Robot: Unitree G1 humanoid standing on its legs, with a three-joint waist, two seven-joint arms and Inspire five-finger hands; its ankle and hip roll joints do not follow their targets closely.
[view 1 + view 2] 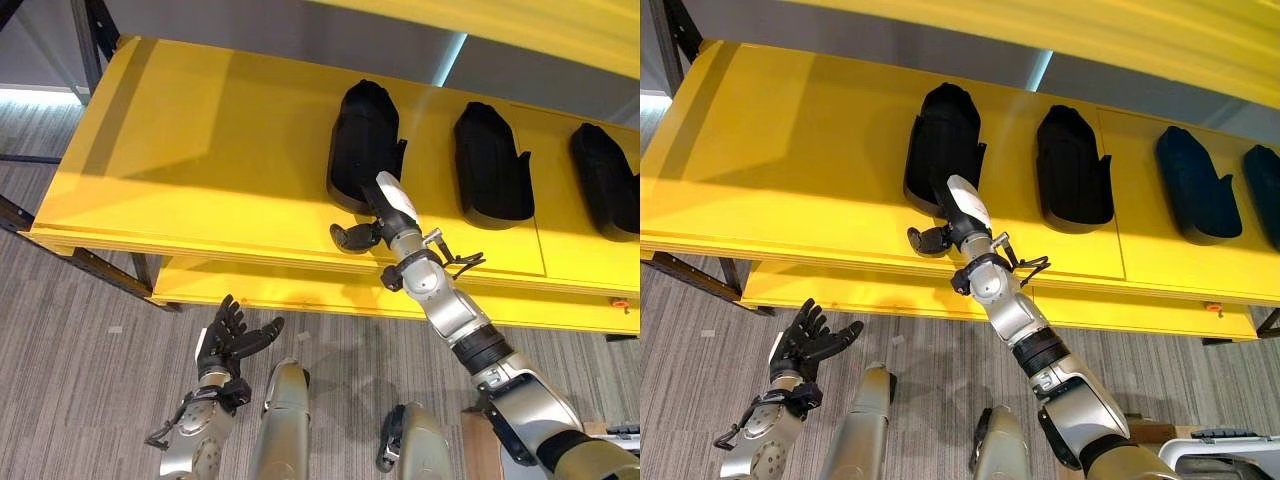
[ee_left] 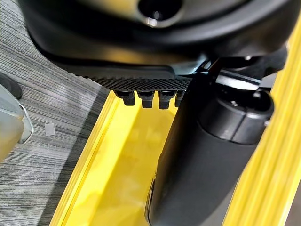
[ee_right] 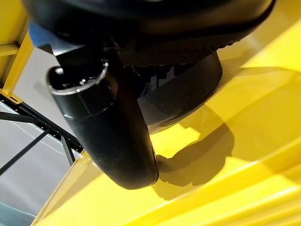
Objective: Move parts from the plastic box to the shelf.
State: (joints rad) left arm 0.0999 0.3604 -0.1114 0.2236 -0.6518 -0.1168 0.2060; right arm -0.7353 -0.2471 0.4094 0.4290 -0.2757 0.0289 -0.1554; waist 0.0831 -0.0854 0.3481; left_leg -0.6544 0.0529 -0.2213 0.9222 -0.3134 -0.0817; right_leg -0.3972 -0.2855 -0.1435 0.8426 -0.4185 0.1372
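Bright overhead light glares on the yellow shelf (image 1: 200,150); close wrist views blur, shadows soft.

Shelf (image 1: 200,150) glossy yellow; parts (image 1: 365,140) matt black plastic.

A: Head pair, left and right eye — where from?
B: High, angled down at the yellow shelf (image 1: 200,170); near-identical framing, slightly offset sideways.
A: Wrists?
B: Very close. Left looks past the left hand (image 2: 155,80) along the lower shelf edge; right looks past the right hand (image 3: 113,132) onto the shelf top.
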